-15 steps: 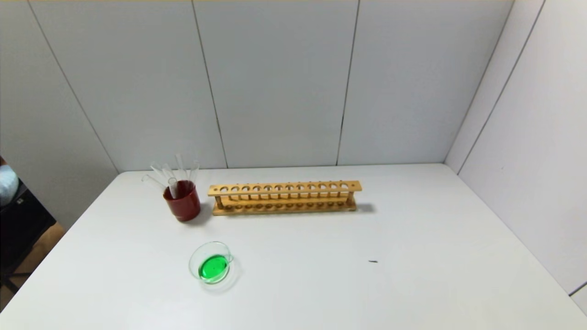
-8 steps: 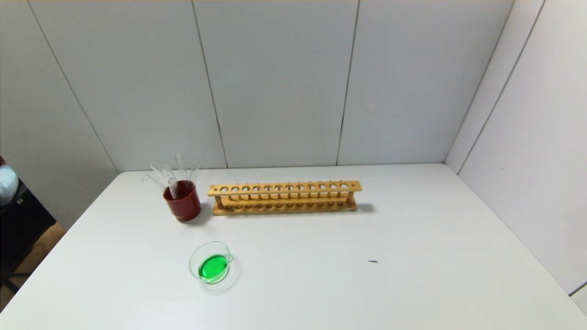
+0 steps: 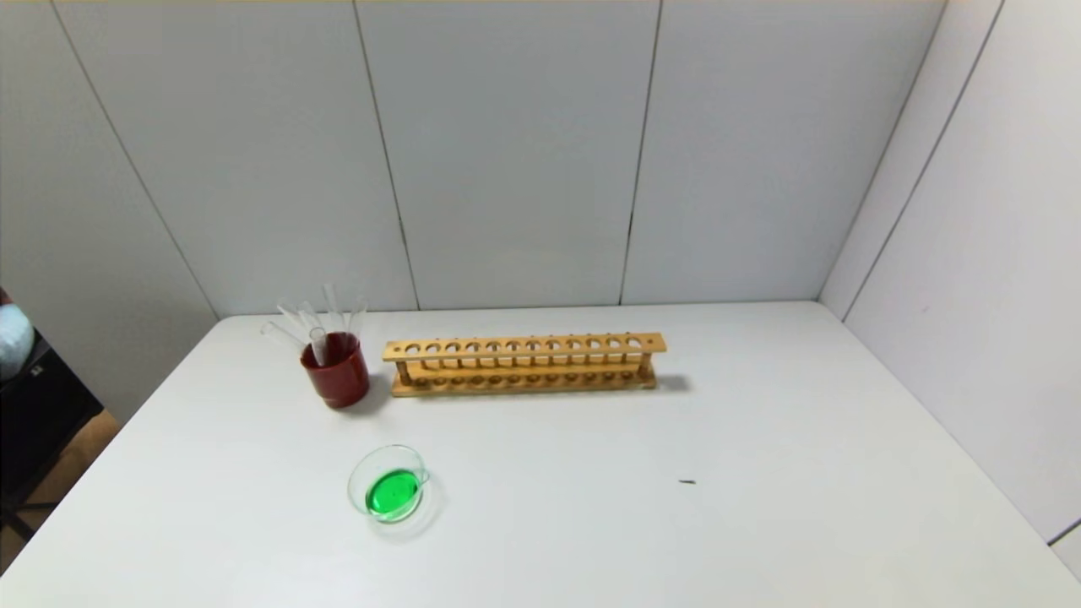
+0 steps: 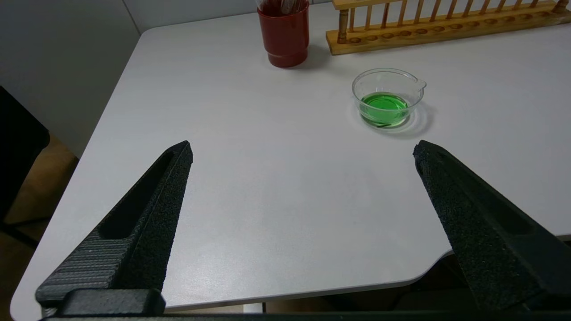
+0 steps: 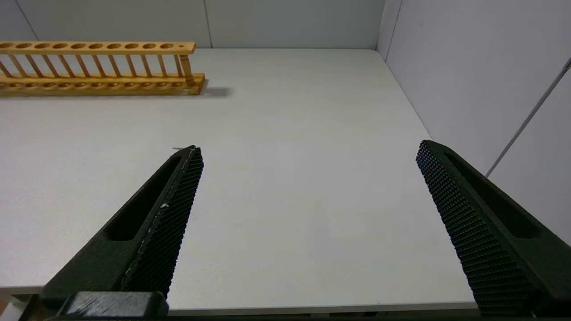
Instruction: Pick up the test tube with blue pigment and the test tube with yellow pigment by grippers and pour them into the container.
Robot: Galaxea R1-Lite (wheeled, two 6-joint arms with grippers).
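The clear glass container [image 3: 389, 485] sits on the white table at the front left and holds green liquid; it also shows in the left wrist view [image 4: 387, 97]. No tube with blue or yellow liquid is in view. Several colourless tubes [image 3: 314, 325] stand in a dark red cup [image 3: 336, 371]. My left gripper [image 4: 303, 151] is open and empty, above the table's near left edge. My right gripper [image 5: 308, 149] is open and empty, above the table's near right edge. Neither gripper shows in the head view.
An empty wooden tube rack [image 3: 524, 363] stands at the back middle, beside the red cup; its end shows in the right wrist view [image 5: 102, 67]. A small dark speck [image 3: 687, 482] lies on the table. Grey walls close the back and right.
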